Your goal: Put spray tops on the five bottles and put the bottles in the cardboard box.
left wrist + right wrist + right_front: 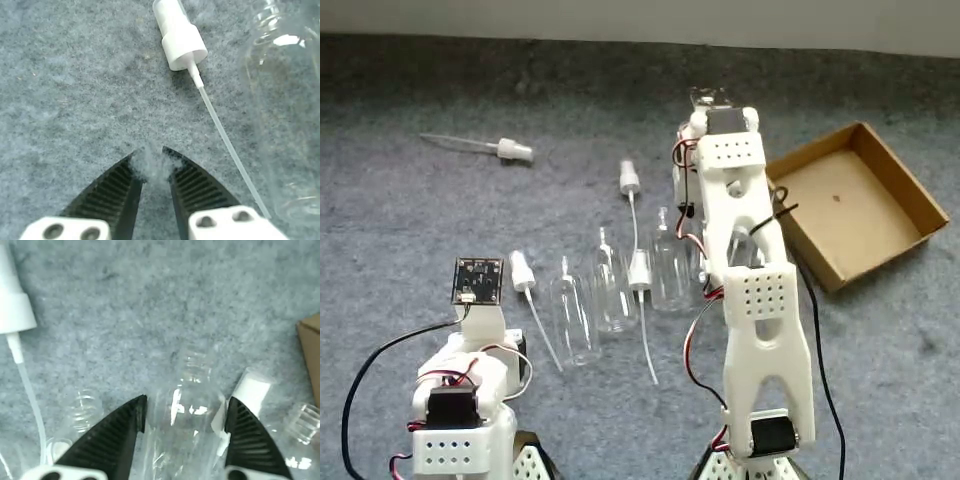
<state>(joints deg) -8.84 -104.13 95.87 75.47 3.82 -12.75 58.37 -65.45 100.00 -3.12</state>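
Observation:
Several clear bottles lie side by side on the grey carpet, among them bottle [574, 318], bottle [611, 288] and bottle [670, 262]. Loose white spray tops lie around them: spray top [514, 150], spray top [629, 178], spray top [522, 270] and spray top [640, 270]. My right gripper [186, 402] is open and straddles a lying clear bottle [190, 367]; I cannot tell if the fingers touch it. My left gripper [152, 156] is slightly open with nothing in it, near a spray top [180, 37] and a bottle [285, 100].
The open cardboard box [840, 200] sits at the right, and its corner [311, 340] shows in the right wrist view. The right arm [760, 300] stretches over the right end of the bottle row. Another spray top [250, 387] and a bottle neck [300, 420] lie beside the straddled bottle.

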